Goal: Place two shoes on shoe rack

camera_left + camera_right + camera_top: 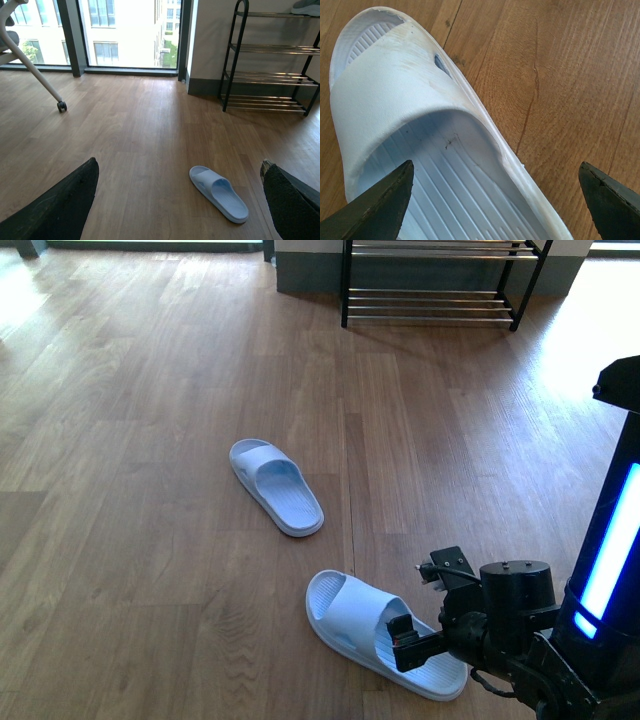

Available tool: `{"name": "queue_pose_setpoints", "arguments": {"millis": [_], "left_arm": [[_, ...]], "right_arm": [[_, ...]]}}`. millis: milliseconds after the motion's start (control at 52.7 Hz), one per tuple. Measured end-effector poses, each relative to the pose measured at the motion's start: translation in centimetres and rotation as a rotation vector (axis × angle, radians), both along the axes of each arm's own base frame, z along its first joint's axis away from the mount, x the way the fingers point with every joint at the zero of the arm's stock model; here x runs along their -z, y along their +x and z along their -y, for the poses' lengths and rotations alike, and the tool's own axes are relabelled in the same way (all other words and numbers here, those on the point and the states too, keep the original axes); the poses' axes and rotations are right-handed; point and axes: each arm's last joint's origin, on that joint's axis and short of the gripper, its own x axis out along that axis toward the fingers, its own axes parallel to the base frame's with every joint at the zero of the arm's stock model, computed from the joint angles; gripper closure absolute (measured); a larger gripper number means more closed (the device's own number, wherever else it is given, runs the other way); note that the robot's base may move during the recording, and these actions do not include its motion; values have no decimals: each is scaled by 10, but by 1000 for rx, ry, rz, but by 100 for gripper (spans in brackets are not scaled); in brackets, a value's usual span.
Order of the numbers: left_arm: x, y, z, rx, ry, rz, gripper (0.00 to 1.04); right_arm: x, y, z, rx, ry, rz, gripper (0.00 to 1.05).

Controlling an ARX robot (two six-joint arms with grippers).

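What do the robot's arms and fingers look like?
The right arm is matte black, with a squat cylindrical joint housing topped by small screws. Beside it stands a black column with a glowing blue light strip. The left fingers and right fingers are black tapering wedges with a rough, grainy surface.

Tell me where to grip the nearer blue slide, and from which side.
The nearer slide lies flat, sole down. Pinch its side rim just behind the strap, coming from above: the open right hand straddles that rim, one finger over the footbed, one over bare floor.
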Motion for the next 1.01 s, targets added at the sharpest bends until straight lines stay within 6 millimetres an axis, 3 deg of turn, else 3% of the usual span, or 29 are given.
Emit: {"name": "queue_pose_setpoints", "arguments": {"millis": [266, 722, 1006], "left_arm": [[0, 0, 0, 0, 0, 0, 9], [0, 0, 0, 0, 0, 0, 9], [0, 0, 0, 0, 0, 0, 9]], "right_arm": [[-2, -11, 17, 31, 0, -12, 9], [-5, -27, 21, 25, 3, -51, 9], [-3, -30, 41, 6, -28, -14, 9]]}}
